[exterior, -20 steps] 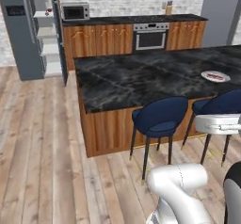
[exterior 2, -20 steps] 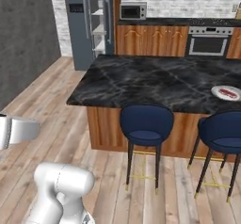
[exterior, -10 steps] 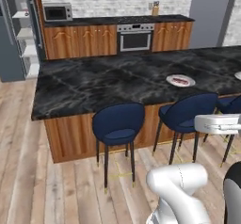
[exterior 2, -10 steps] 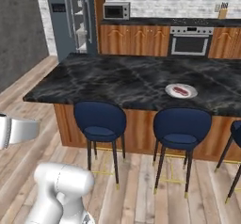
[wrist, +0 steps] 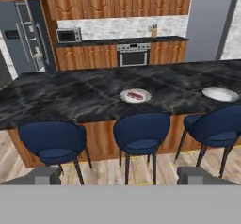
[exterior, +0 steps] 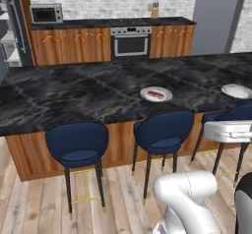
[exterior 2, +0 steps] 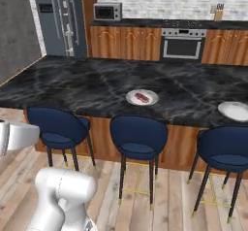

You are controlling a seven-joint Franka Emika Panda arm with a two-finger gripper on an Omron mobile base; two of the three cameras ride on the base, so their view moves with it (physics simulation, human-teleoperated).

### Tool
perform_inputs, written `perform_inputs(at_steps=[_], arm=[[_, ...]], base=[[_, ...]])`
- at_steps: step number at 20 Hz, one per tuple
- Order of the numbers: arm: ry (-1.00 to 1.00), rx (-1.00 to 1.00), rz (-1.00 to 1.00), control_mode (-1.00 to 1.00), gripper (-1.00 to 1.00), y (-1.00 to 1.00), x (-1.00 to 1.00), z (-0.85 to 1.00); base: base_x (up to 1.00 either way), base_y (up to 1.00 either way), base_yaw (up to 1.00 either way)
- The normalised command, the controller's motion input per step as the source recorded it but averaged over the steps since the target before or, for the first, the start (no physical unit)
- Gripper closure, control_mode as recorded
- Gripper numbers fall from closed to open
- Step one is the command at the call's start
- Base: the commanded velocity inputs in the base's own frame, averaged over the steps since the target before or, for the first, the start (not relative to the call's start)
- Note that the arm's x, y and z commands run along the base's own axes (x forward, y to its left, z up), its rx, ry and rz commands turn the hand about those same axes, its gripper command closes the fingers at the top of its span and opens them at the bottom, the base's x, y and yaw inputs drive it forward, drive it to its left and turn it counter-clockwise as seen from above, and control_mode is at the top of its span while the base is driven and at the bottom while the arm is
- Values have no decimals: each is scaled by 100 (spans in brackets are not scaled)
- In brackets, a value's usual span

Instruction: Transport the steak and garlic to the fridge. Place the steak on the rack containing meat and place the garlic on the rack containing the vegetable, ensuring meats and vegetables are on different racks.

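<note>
1. A long kitchen island with a black marbled stone top and wooden sides runs across the room, in front of the robot.
2. The steak, a small flat red-pink slab of raw meat, lies on a round pale plate near the middle of the island top. It also shows on the plate in the left base view and the right base view.
3. A second round pale plate rests on the island well to the right of the first. Whether anything lies on it cannot be told.
4. Three dark blue upholstered bar stools on thin dark legs stand along the near side of the island, the middle one just below the steak's plate.
5. The fridge, a tall slate-grey unit with a long grey handle and white shelves, stands at the far left, well apart from the island.
6. Against the back wall stand wooden cabinets, a steel oven and a microwave.
7. The gripper, two small dark finger tips at the bottom of the hand view, is spread wide and holds nothing, well short of the island.
</note>
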Motion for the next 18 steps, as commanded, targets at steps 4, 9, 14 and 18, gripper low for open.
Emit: perform_inputs(at_steps=[4,9,14,18], arm=[[0,0,0,100,-100,0,0,0],[0,0,0,100,-100,0,0,0],[0,0,0,100,-100,0,0,0],[0,0,0,100,-100,0,0,0]], base=[[100,-96,19],[100,-59,19],[100,72,1],[100,11,27]])
